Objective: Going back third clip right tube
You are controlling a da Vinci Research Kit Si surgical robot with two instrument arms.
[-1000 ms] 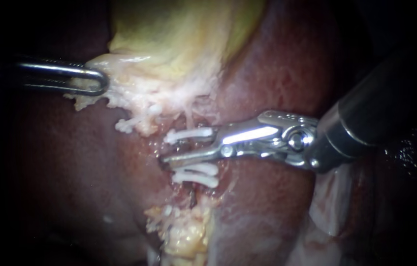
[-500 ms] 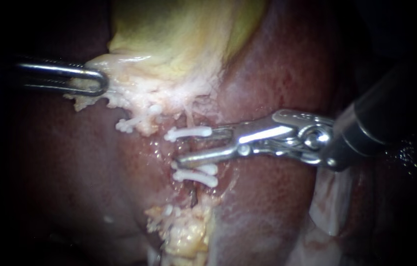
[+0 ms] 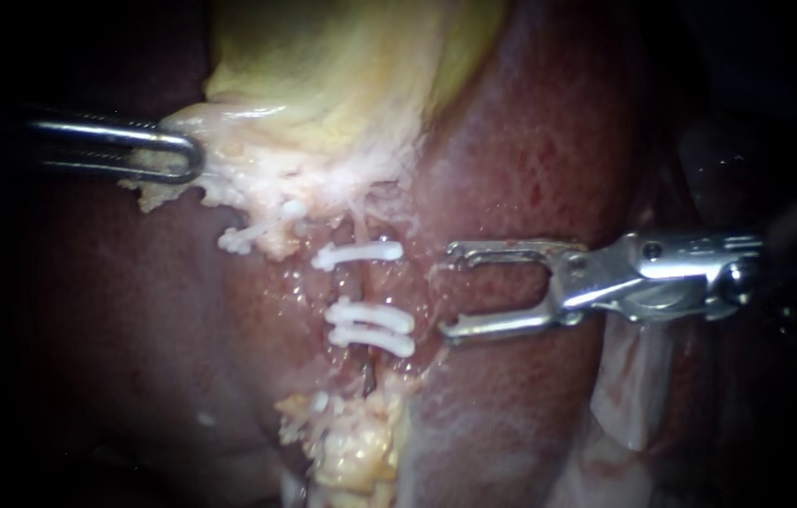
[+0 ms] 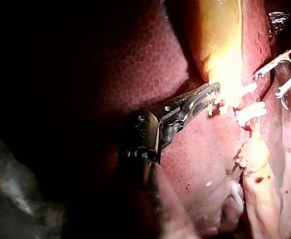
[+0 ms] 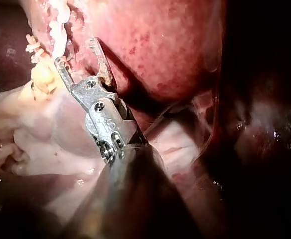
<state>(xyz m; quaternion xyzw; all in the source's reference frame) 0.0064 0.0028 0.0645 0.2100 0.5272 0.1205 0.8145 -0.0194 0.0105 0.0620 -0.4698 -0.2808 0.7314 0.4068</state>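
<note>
Where: three white clips sit across the right tube at centre frame, one above and two paired just below.
Axis: each clip lies left-to-right, and the tube runs top-to-bottom through them.
Handling: the tube looks soft, wet and easily torn, the clips small and stiff. I'd hold only bare tube between clips.
Right tool: the right instrument, jaws gaping and empty, just right of the clips, not touching.
Left tool: the left instrument, upper left, clamped on the gallbladder edge.

Endoscope and wrist views, close, apparently share clips.
</note>
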